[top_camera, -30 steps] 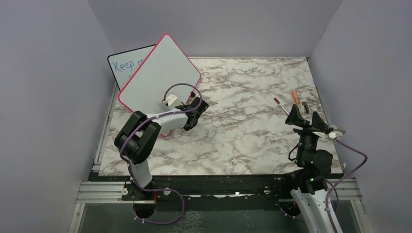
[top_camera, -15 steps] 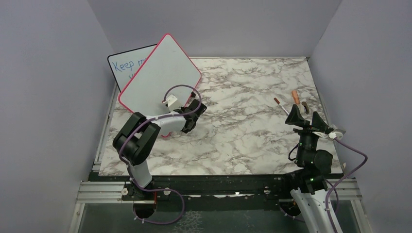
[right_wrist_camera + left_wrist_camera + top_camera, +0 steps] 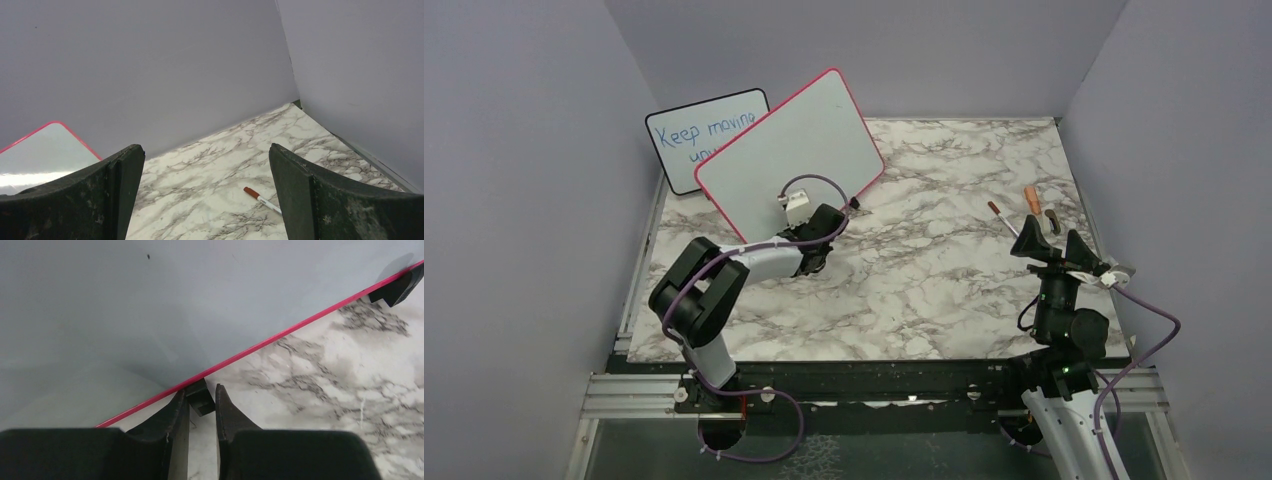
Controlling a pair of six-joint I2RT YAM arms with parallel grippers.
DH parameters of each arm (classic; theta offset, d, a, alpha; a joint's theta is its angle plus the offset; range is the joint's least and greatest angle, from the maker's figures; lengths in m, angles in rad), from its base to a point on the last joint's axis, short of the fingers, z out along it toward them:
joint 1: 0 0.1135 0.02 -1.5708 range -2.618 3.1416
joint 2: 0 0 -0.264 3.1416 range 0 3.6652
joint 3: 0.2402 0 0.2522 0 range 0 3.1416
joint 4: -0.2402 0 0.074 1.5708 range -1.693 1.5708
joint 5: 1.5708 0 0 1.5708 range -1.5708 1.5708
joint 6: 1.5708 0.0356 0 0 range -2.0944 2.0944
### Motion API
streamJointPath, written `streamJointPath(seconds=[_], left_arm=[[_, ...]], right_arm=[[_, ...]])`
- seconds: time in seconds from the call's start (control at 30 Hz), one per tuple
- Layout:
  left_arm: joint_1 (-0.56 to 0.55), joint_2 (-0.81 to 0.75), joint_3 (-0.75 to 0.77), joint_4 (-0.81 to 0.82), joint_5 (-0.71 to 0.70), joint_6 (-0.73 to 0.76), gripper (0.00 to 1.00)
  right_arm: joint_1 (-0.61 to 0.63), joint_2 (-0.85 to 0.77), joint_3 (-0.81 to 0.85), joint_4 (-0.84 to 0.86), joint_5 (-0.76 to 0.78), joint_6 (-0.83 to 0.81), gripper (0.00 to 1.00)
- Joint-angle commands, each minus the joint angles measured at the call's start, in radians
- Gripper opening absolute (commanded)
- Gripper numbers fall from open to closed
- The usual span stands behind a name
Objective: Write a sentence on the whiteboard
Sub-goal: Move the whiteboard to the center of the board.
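Note:
The whiteboard point(image 3: 794, 150), red-framed, stands tilted at the back left, and its face point(image 3: 150, 300) is blank. The sentence is partly in view. My left gripper point(image 3: 836, 214) is at the board's lower edge. In the left wrist view that gripper point(image 3: 200, 392) is shut on a small black foot point(image 3: 201, 399) under the red frame. A second foot point(image 3: 400, 285) shows further along the same edge. My right gripper point(image 3: 1054, 238) hovers at the right side of the table, far from the board. In the right wrist view it point(image 3: 206, 147) is open with nothing between its fingers.
A smaller black-framed board point(image 3: 694, 135) with blue writing leans behind the whiteboard. A red-capped pen point(image 3: 999, 217) lies just beyond my right gripper, seen also in the right wrist view point(image 3: 260, 197). An orange marker point(image 3: 1031, 198) and a dark item point(image 3: 1052, 220) lie near the right wall.
My left gripper closed on the board's foot. The whiteboard swung to the right with it and uncovered more of the blue-lettered board. The right arm stayed still.

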Motion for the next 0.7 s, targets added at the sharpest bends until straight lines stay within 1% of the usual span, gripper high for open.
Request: streamJointPath(seconds=[0.0,0.4,0.67], left_arm=[[-0.084,0.010,0.021,0.080,0.243,0.160,0.00],[-0.203,0.076,0.113,0.079,0.307,0.228,0.00],[-0.249,0.055,0.091,0.055,0.335,0.185,0.00]], right_arm=[[0.005,-0.002,0.003,0.023,0.015,-0.011,1.00],[0.005,0.007,0.006,0.016,0.008,-0.013,1.00],[0.005,0.013,0.008,0.015,0.008,-0.018,1.00]])
